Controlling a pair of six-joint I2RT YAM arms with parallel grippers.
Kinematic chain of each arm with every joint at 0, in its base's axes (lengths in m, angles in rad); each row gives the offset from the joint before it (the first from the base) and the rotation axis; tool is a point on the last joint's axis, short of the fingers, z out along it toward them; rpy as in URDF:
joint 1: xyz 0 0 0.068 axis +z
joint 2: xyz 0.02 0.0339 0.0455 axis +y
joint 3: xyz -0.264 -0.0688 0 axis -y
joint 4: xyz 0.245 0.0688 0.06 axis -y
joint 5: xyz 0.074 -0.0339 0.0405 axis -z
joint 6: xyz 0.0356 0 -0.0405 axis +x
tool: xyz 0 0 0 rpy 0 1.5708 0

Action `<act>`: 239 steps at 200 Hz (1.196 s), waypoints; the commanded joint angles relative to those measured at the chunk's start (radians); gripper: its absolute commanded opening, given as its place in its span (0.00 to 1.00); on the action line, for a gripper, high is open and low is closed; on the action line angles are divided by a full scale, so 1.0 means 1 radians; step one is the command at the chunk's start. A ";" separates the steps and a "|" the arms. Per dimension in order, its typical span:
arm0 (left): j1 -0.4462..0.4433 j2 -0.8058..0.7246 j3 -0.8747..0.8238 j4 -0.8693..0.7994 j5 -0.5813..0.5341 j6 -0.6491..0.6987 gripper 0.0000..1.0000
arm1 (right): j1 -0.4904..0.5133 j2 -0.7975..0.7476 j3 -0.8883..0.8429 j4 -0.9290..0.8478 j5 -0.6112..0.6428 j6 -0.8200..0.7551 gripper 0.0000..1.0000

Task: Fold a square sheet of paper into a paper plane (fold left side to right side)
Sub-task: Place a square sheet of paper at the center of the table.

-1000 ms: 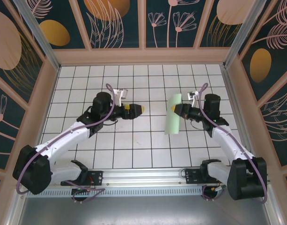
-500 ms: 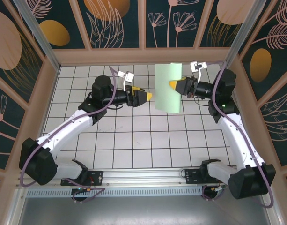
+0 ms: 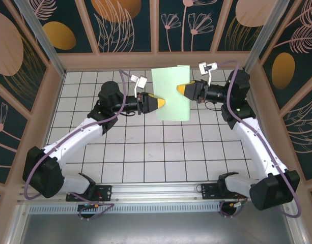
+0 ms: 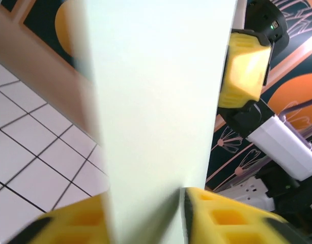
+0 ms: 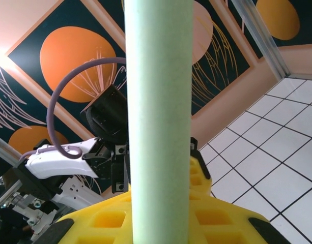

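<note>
Currently left gripper (image 3: 161, 103) is closing its jaws on the left edge of the square sheet of paper (image 3: 171, 109). The sheet hangs upright above the table (image 3: 145, 147), between both tools. Right gripper (image 3: 180, 90) pinches the right side, likely steadying it for the left-to-right fold.

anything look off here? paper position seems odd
The square sheet of paper isn't lying on the table. It is held up in the air, pinched by the right gripper while the left gripper closes on the opposite edge. That looks odd for creasing a fold. No tear or crumpling visible.
</note>
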 commanded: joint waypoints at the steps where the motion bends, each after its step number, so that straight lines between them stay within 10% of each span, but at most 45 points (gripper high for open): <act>1: 0.005 -0.017 -0.017 0.000 0.019 0.008 0.18 | -0.015 -0.003 0.018 -0.017 0.035 -0.013 0.23; 25: 0.006 -0.016 -0.040 -0.054 -0.008 0.039 0.00 | -0.037 -0.003 -0.001 -0.079 0.071 -0.039 0.26; 92: 0.005 0.072 -0.197 -0.184 -0.129 0.028 0.00 | -0.155 0.001 -0.145 -0.345 0.307 -0.139 0.75; 180: 0.029 0.283 -0.212 -0.394 -0.279 0.199 0.00 | -0.144 0.084 -0.319 -0.434 0.493 -0.208 0.78; 239: 0.050 0.425 -0.135 -0.604 -0.420 0.416 0.00 | -0.043 0.224 -0.429 -0.206 0.463 -0.035 0.60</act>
